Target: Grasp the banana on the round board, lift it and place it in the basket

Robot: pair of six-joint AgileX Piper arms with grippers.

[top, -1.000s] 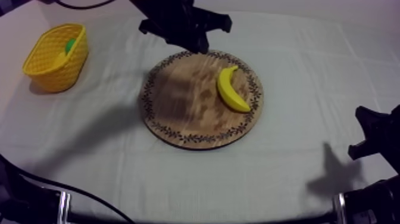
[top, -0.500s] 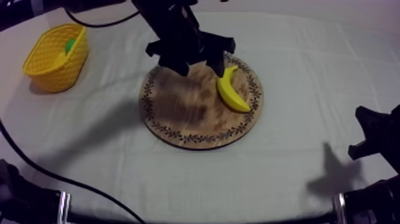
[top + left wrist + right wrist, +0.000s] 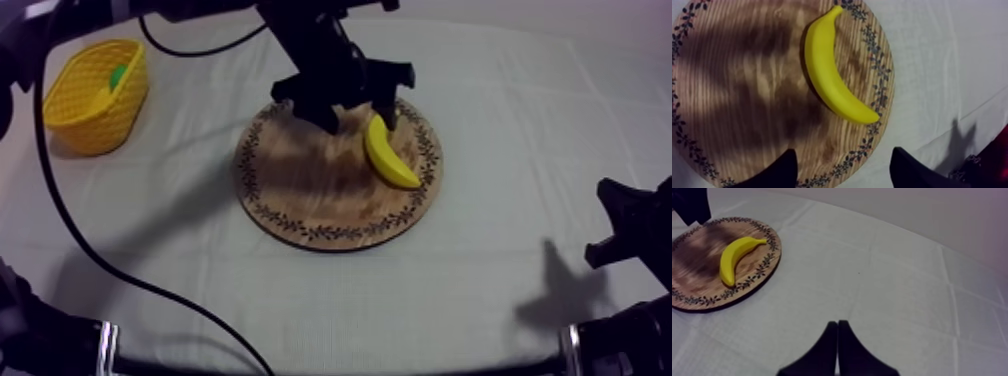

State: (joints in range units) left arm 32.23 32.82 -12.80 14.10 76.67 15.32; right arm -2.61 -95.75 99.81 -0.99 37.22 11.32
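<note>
left gripper [image 3: 355,118], fingers spread, hovers above the banana [image 3: 388,155] at upper centre; best to straddle its thick middle crosswise before closing. right gripper [image 3: 838,325] sits pinched together.

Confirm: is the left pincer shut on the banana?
No, the left pincer is open, fingers apart with nothing between them, and the banana lies on the wooden board.

A grey-white tablecloth [image 3: 520,150] lies smooth over the whole surface, crossed by straight fold creases [image 3: 863,270] that mark it into large squares. Soft light throws blurred dark shadows [image 3: 562,292] onto it. Beyond its far edge stands a plain pale wall [image 3: 912,208] with a faint lilac tint.
</note>
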